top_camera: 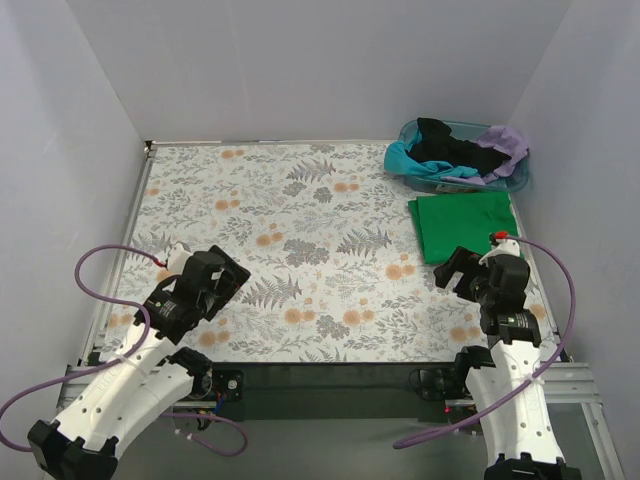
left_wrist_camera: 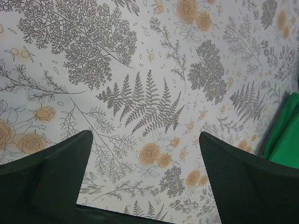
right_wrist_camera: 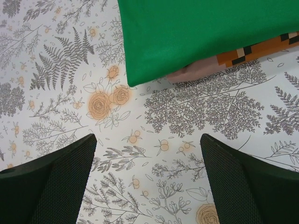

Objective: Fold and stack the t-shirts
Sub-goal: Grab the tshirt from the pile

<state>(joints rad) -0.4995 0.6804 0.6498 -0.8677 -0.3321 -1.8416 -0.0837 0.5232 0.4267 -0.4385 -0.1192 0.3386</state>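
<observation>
A bright green t-shirt lies folded flat on the table at the right. It also shows in the right wrist view and at the edge of the left wrist view. A black t-shirt, a teal one and a lilac one lie crumpled in the blue tub. My left gripper is open and empty over the near left of the table. My right gripper is open and empty just in front of the green shirt.
The floral tablecloth covers the table, with white walls on three sides. A pinkish and orange-and-black checked piece shows under the green shirt's near edge. Purple cables loop beside both arms.
</observation>
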